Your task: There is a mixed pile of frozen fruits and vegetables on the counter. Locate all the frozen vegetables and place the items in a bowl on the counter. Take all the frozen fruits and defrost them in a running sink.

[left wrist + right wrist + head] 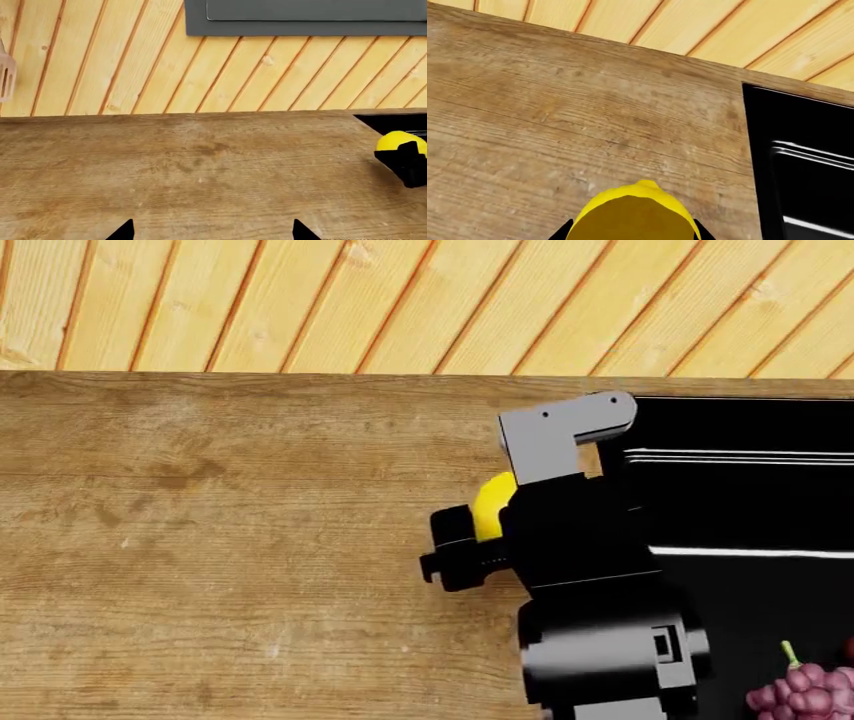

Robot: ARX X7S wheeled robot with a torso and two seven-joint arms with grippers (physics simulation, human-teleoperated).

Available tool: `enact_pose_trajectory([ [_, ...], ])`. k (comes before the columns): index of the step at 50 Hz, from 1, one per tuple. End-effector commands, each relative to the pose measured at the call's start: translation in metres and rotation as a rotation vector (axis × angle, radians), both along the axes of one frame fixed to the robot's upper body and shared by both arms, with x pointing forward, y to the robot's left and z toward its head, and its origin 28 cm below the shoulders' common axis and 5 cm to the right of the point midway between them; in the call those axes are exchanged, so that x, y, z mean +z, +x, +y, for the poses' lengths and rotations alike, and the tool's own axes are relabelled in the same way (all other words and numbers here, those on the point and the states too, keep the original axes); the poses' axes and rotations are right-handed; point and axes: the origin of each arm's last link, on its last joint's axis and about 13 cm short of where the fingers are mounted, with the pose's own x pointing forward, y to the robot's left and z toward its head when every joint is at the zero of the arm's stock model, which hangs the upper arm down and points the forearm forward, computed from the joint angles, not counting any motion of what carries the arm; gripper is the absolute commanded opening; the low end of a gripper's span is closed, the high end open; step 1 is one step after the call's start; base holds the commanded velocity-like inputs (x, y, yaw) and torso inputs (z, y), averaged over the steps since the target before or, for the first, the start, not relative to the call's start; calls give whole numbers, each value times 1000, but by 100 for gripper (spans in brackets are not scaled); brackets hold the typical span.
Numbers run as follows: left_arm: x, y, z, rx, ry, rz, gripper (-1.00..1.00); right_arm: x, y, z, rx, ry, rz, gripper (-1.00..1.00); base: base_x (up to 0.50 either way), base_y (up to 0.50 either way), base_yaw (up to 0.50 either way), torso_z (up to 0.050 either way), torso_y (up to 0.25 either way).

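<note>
My right gripper (pixel 632 233) is shut on the bright yellow lemon (pixel 634 212), one black finger on each side of it. In the head view the lemon (pixel 493 504) shows beside the black right arm, over the wooden counter (pixel 240 540) and just left of the black sink (pixel 747 510). A pinkish-purple grape bunch (pixel 806 692) lies in the sink basin. From the left wrist view the lemon (pixel 398 140) and the right gripper (pixel 408 165) appear near the sink corner. My left gripper (pixel 213 233) is open over bare counter. The frozen vegetables and the bowl are out of view.
A pale wood-plank wall (pixel 400 300) rises behind the counter. A dark grey panel (pixel 300 17) hangs on it, and a slotted spatula (pixel 5 77) hangs at the frame edge. A speck of red (pixel 849 648) sits in the sink near the grapes.
</note>
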Motion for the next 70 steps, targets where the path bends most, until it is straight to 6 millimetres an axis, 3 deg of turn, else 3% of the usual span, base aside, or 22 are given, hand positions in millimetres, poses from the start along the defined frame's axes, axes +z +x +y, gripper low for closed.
enact_pose_trajectory([
  [1, 5, -11, -10, -62, 4, -16, 100, 22, -11, -2, 15, 18, -76, -100, 0, 0, 0, 0, 0],
  [5, 11, -16, -16, -94, -39, -18, 100, 32, -17, -7, 10, 14, -104, -100, 0, 0, 0, 0, 0],
  [18, 7, -24, -20, -331, -14, -12, 100, 15, -28, -10, 26, 2, -78, -100, 0, 0, 0, 0, 0],
  [27, 3, -18, -48, -442, -81, 48, 100, 9, -38, -15, 30, 3, -79, -100, 0, 0, 0, 0, 0],
  [35, 2, -35, -55, -491, -82, 89, 100, 6, -45, -15, 37, 0, -94, -100, 0, 0, 0, 0, 0],
  [43, -12, -46, -59, -549, -17, 150, 100, 5, -45, -15, 39, 1, -95, -100, 0, 0, 0, 0, 0],
  [59, -29, -29, -57, -478, 28, 215, 100, 8, -48, -15, 44, 6, -106, -100, 0, 0, 0, 0, 0],
  [70, -36, -15, -60, -485, 31, 242, 100, -1, -49, -17, 42, 14, -92, -100, 0, 0, 0, 0, 0],
])
